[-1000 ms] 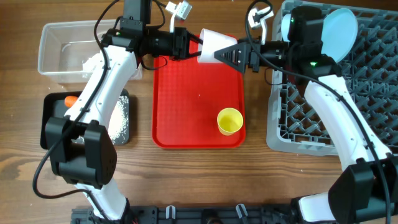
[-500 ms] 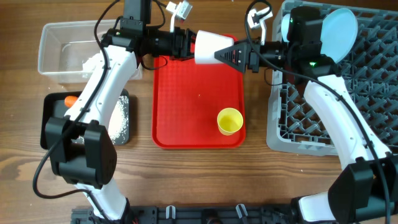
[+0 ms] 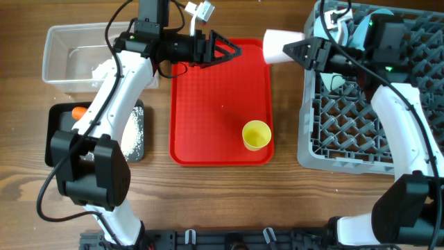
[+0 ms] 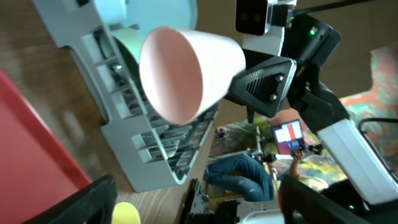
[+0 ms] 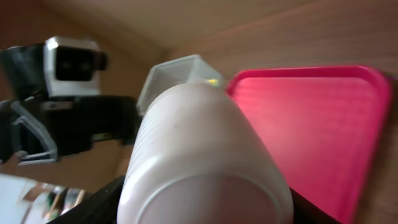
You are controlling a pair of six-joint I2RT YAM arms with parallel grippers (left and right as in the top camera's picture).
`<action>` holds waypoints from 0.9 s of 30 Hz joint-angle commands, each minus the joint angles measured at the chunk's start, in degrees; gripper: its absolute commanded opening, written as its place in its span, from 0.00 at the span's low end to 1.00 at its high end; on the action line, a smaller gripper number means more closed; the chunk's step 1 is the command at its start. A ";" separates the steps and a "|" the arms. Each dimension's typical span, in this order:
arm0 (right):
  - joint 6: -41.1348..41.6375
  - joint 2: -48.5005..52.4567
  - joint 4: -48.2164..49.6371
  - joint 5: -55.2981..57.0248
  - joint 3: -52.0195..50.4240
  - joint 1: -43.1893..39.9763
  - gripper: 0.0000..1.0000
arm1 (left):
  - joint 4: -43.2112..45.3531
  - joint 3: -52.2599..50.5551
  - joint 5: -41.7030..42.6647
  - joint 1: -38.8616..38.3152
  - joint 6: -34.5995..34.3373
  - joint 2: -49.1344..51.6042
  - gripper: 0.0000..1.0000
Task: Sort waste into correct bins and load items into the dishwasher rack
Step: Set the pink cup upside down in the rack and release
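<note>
Right gripper (image 3: 297, 50) around pink cup (image 3: 276, 45), fingertips hidden, plate (image 3: 361, 28) partly covered

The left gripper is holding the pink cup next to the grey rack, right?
Not quite. The right gripper holds the pink cup next to the grey rack; the left gripper is open and empty. The overhead view shows it.

The wooden table (image 3: 21, 180) bore a clear tub (image 3: 53, 40), a black tray (image 3: 50, 142), a red tray (image 3: 222, 104) and the grey rack (image 3: 347, 135).
</note>
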 commanded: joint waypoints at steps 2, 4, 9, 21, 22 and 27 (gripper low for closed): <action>-3.17 -8.74 -7.41 13.44 0.61 -1.75 0.52 | -2.36 0.90 -10.25 -0.22 0.37 -0.50 0.98; -3.15 -13.05 -12.90 21.42 1.53 -2.12 0.53 | -4.59 0.90 -16.17 -0.22 0.37 -0.50 1.00; -3.21 -20.72 -26.47 39.17 3.91 -4.07 0.53 | -8.79 0.90 -31.10 -0.22 0.37 -0.50 1.00; -0.96 -21.27 -42.14 58.16 4.09 -9.11 0.52 | -8.74 0.90 -40.04 -0.22 0.37 -0.50 1.00; -0.94 -20.87 -43.08 60.50 4.09 -9.11 0.51 | -8.74 0.90 -40.04 -0.22 0.37 -0.50 1.00; -1.03 -18.69 -44.24 62.88 4.04 -9.11 0.51 | -8.74 0.90 -40.04 -0.22 0.37 -0.50 1.00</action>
